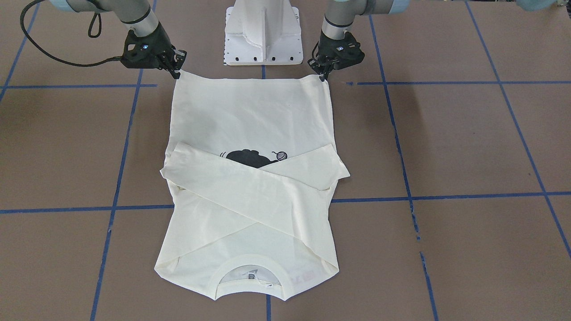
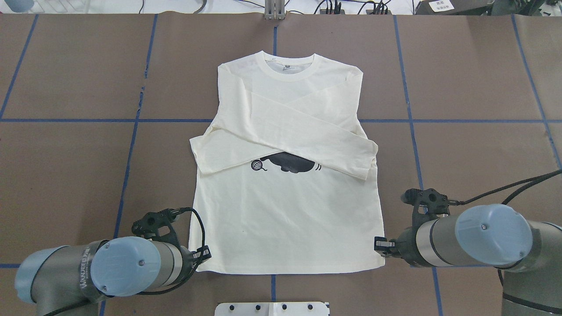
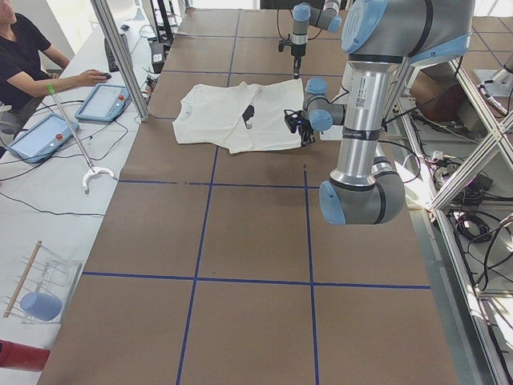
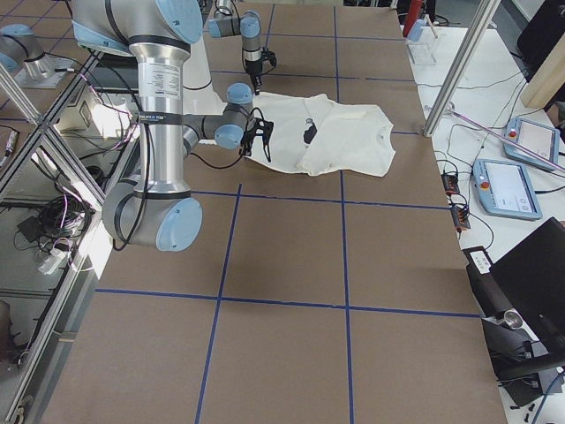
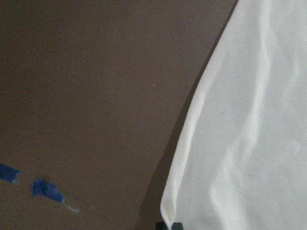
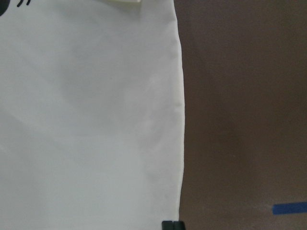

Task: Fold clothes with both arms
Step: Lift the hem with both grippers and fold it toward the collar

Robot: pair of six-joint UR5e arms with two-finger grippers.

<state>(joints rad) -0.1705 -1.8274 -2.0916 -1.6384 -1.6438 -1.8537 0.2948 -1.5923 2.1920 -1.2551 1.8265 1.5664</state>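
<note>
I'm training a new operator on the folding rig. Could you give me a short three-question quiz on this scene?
1. True or false: both sleeves lie crossed over the T-shirt.
2. Where do the left gripper and right gripper grip? A shoulders; B hem corners; C cuffs.
3. Fill in: the collar lies at the end ___ from the robot's base.
Key: 1 true; 2 B; 3 farthest.

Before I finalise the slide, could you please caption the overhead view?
Left gripper and right gripper pinch the hem corners of a cream cat-print T-shirt, sleeves crossed.
</note>
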